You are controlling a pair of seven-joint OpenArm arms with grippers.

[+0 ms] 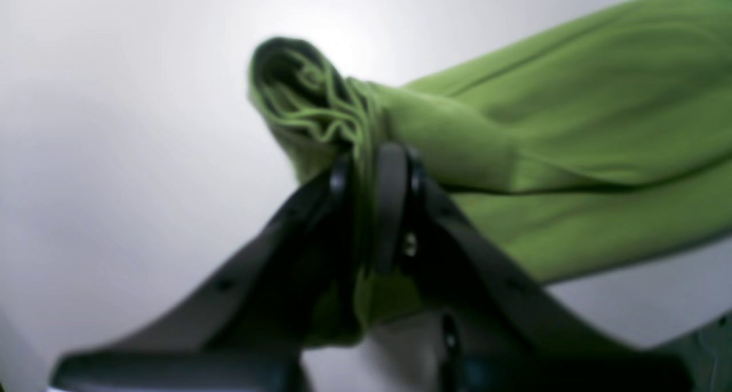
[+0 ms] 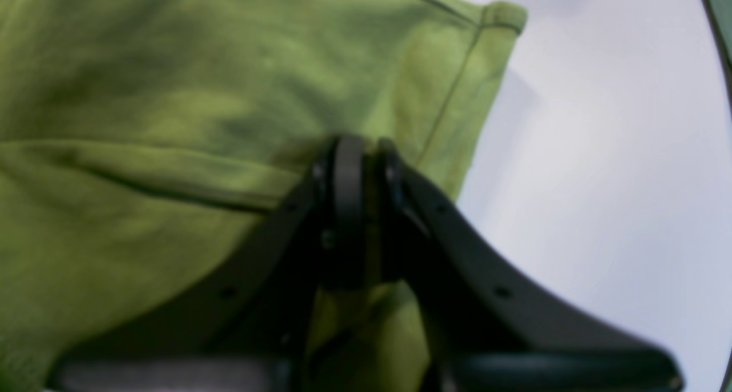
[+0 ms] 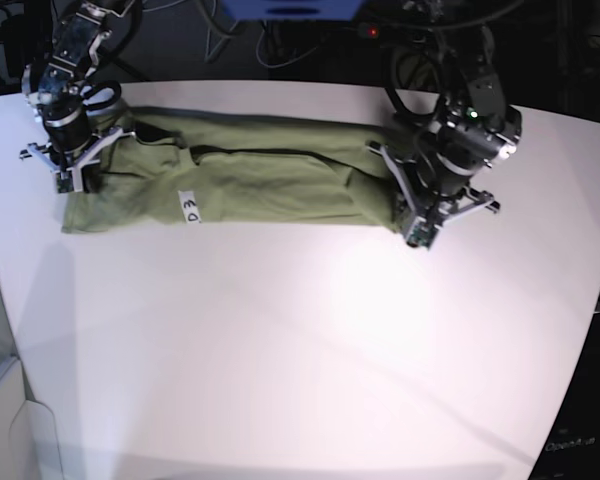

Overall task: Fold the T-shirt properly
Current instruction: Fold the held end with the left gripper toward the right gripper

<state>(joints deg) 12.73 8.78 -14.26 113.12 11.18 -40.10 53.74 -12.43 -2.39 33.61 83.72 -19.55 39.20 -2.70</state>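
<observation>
Base view shows the T-shirt (image 3: 250, 185) stretched long across the far counter (image 3: 300, 330), its axis running arm to arm. Left end effector (image 1: 372, 169) is clamped on bunched cloth at one end, right end effector (image 2: 366, 163) likewise at the other. Wrist views are blurred; the pinched cloth hides between the jaws.

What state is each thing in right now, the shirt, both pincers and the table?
T-shirt: folded into a long band lying across the table, each end pinched, small white tag facing up.
Left pincer: shut on bunched cloth at one end of the T-shirt.
Right pincer: shut on the T-shirt near a hemmed corner.
Table: white, bare in front of the T-shirt.
</observation>
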